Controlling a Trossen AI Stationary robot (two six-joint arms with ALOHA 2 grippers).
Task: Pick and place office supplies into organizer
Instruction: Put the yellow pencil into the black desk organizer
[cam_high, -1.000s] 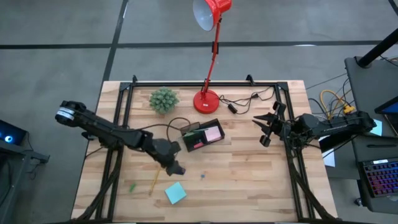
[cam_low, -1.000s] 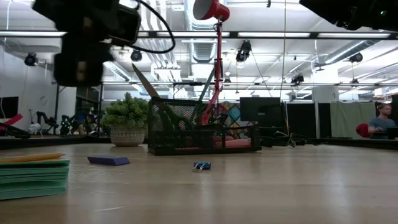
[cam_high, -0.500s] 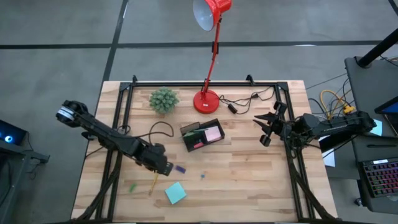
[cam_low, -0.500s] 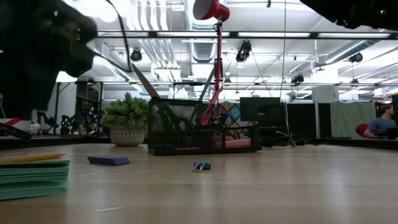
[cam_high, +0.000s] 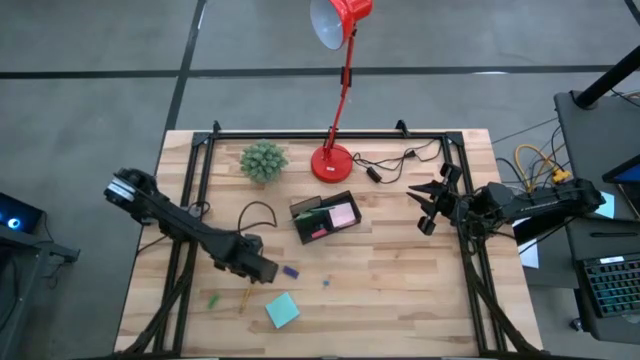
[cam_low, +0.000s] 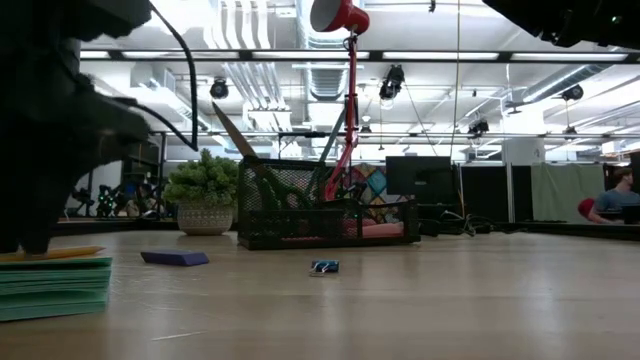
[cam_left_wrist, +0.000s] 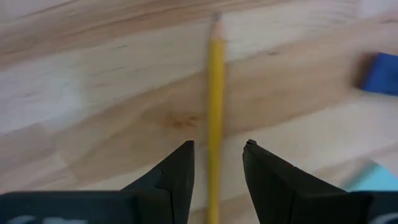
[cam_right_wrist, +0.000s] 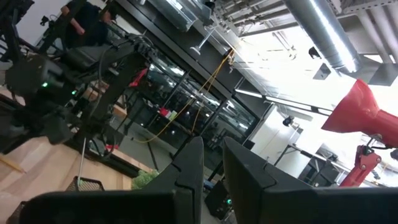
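Note:
My left gripper (cam_high: 260, 273) hangs low over the table's near-left part, open. In the left wrist view (cam_left_wrist: 219, 144) its fingers stand on either side of the yellow pencil (cam_left_wrist: 215, 87) without touching it. The pencil (cam_high: 246, 293) lies flat on the wood. The purple eraser (cam_high: 290, 271) and the blue sticky pad (cam_high: 282, 310) lie close by. The black organizer (cam_high: 325, 217) sits mid-table with a pink pad (cam_high: 343, 213) and scissors (cam_low: 262, 180) in it. My right gripper (cam_high: 424, 207) waits open above the table's right side.
The red lamp's base (cam_high: 332, 162) and its cord lie behind the organizer, with the green plant (cam_high: 263, 160) to their left. A small green item (cam_high: 212, 299) lies left of the pencil, and a tiny blue piece (cam_high: 325, 283) lies near the eraser. Bare wood spreads across the near-right part.
My left gripper has moved toward the table's left and come down over the pencil, uncovering the purple eraser it had hung above. Nothing on the table has shifted.

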